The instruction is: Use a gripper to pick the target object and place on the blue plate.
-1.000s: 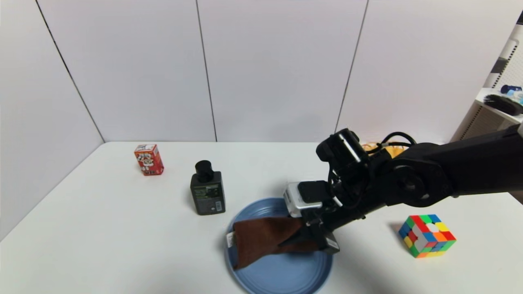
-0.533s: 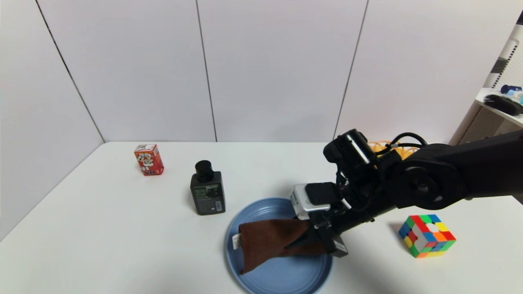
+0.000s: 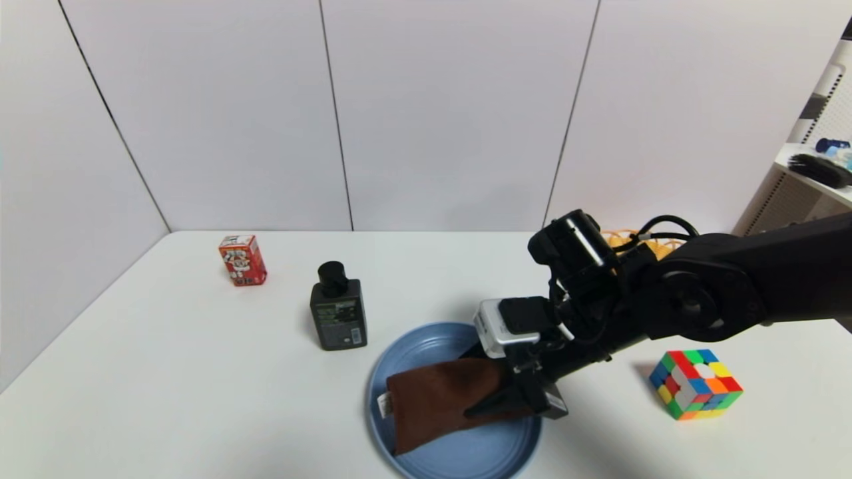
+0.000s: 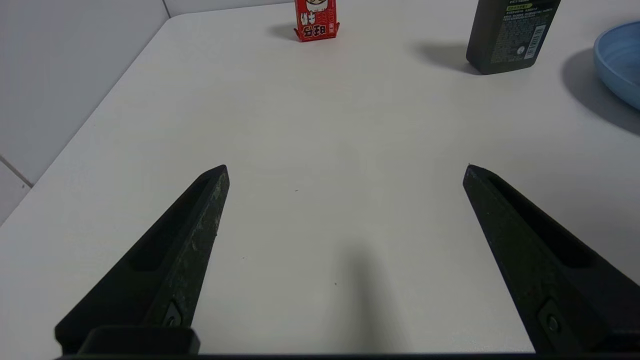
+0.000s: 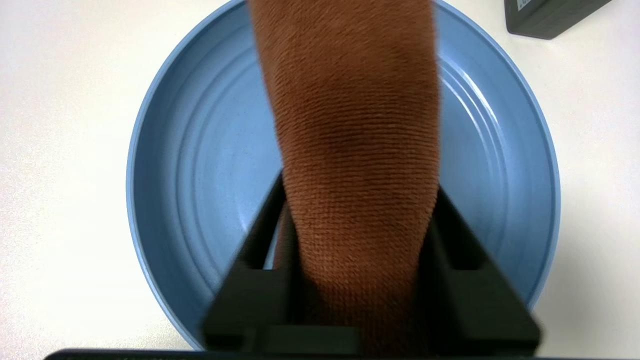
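The right gripper (image 5: 357, 200) has its jaws partly parted, both flanking the brown towel roll (image 3: 442, 399), loosely if at all pinching it. The roll lies across the blue plate (image 3: 466, 452), its tagged end at the plate's rim. Spreading wider before lifting clear should keep fuzzy cloth from snagging. The left gripper (image 4: 345, 170) idles wide open, well off the plate.

Hidden and cut off

The plate (image 3: 399, 359) runs off the lower edge of the head view; the towel (image 3: 436, 399) covers its middle. An orange thing (image 3: 655, 247) at right is mostly behind the right arm. The right tool's (image 5: 357, 192) fingertips are blurred in the wrist view.
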